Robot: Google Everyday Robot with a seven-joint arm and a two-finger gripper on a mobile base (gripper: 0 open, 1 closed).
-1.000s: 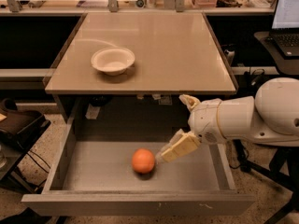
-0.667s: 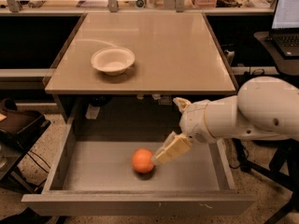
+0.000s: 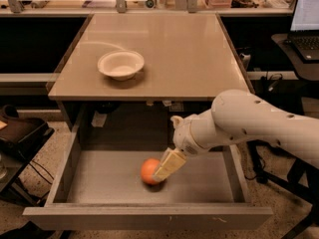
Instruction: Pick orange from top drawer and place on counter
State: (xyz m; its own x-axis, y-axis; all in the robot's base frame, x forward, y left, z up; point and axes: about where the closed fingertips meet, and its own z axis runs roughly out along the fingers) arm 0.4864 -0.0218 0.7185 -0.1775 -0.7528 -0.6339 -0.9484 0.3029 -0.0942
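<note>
The orange (image 3: 148, 171) lies on the flat grey bottom of the open top drawer (image 3: 104, 180), near its middle. My gripper (image 3: 163, 172) reaches down into the drawer from the right, at the end of the white arm (image 3: 249, 123). It sits right at the orange's right side and covers part of it. The beige counter (image 3: 179, 49) spans the space above the drawer.
A white bowl (image 3: 121, 63) stands on the counter's left half. A laptop (image 3: 305, 19) sits on a side table at the far right. A dark bag (image 3: 20, 131) lies on a low dark table to the left of the drawer. Clutter lines the shelf behind the counter.
The arm has swung left and lower into the drawer. The gripper has gone from a short gap right of the orange to being against its right side.
</note>
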